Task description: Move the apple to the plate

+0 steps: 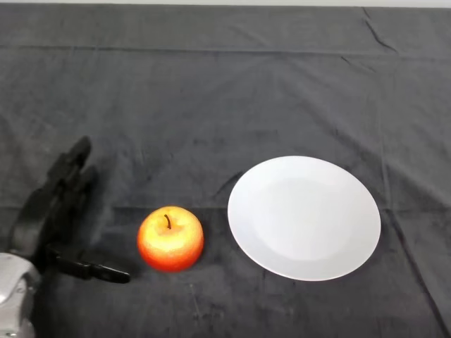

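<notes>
- Worktop (211, 91) under a dark cloth filled the whole head view, creased toward the far right corner.
- Plate (304, 217), white and round, lay right of centre with nothing on it.
- Left hand (53, 211), black on its silver-grey arm, rested at the lower left edge; its fingers (70, 165) pointed away from the robot and slanted to the right and its thumb (95, 270) stuck out toward the right, so the hand was spread and held nothing.
- Apple (170, 239), red and yellow, stood stem-up on the cloth between hand and plate, just beside the plate's left rim but not touching it.
- From the fingers the apple lay to the right and a little nearer the robot; the thumb's tip was close to the fruit's lower left side, apart from it.
- Being nearly round, the apple offered no long axis to line up with.
- By my judgement the task had not begun in effect: the hand needed to travel rightward, close round the apple, then carry it further right onto the plate.
</notes>
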